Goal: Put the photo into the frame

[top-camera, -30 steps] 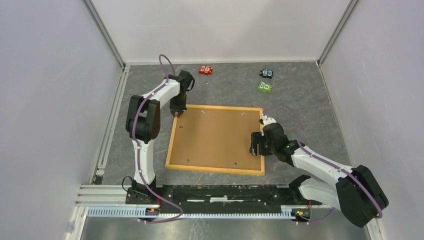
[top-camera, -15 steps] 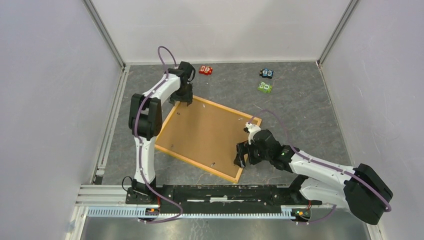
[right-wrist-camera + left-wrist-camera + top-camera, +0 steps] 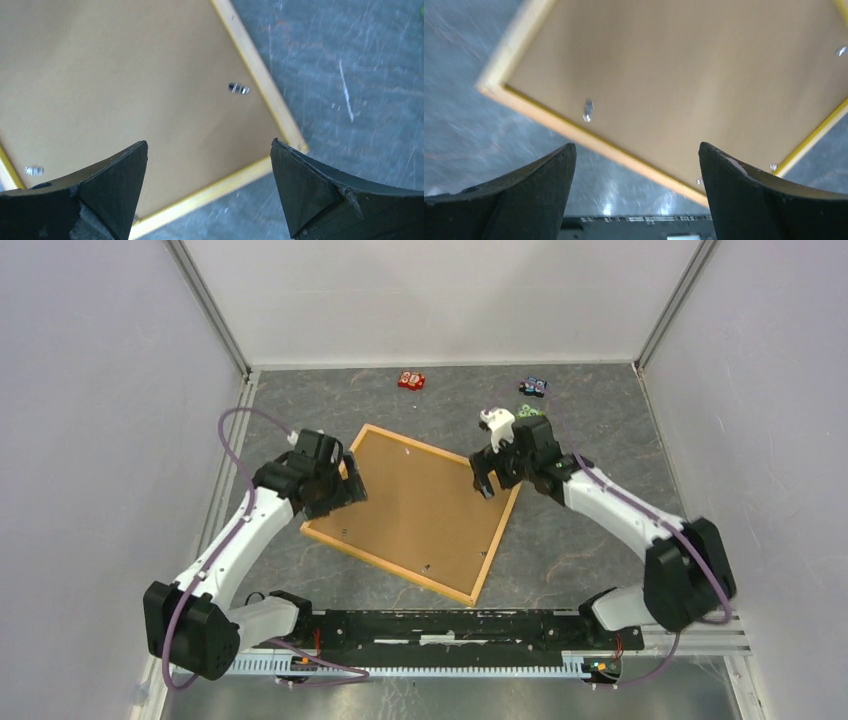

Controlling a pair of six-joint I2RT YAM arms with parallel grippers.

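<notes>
— On the grey table (image 3: 450, 405), what do you count?
— One frame (image 3: 385, 566), lying flat and turned askew, back up, with one brown backing board (image 3: 420, 505) inside its rails. By the far wall are three small things, one red toy (image 3: 411, 379), one dark blue toy (image 3: 533, 387) and one green toy.
— And the grippers?
— Two. The left gripper (image 3: 635, 145) is over the frame's left rail, and the right gripper (image 3: 209, 141) is over the board near the right corner. Both are spread wide and hold nothing.
</notes>
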